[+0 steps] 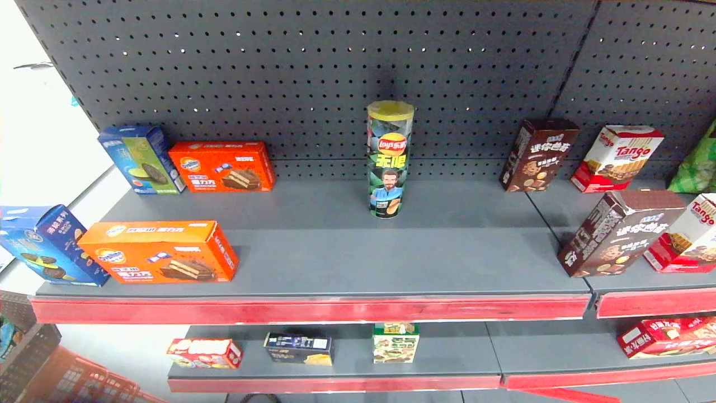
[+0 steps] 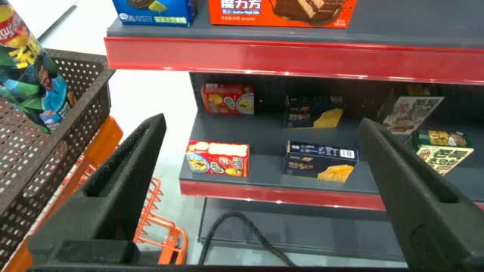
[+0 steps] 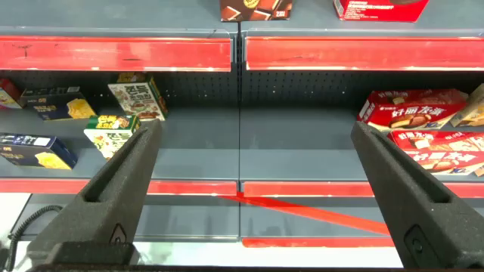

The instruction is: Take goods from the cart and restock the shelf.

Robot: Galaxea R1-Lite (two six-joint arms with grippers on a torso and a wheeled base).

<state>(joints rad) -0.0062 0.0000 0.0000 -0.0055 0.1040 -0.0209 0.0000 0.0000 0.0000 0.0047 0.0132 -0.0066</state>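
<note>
A tall chips can [image 1: 390, 159] with a yellow lid stands upright at the middle of the upper shelf [image 1: 347, 263], near the pegboard back. In the left wrist view a second chips can [image 2: 30, 72] leans inside the dark mesh cart basket [image 2: 72, 128]. My left gripper [image 2: 265, 181] is open and holds nothing; it hangs beside the cart, facing the lower shelves. My right gripper [image 3: 257, 189] is also open with nothing between its fingers, in front of the lower shelves. The cart [image 1: 33, 358] shows at the bottom left of the head view.
Orange and blue biscuit boxes [image 1: 159, 252] stand at the shelf's left, brown and red-white boxes [image 1: 618, 232] at its right. Small boxes [image 2: 218, 159] sit on the lower shelves, red boxes [image 3: 412, 109] further right. Bare shelf surface lies around the standing can. A cable [image 2: 242, 230] runs by the floor.
</note>
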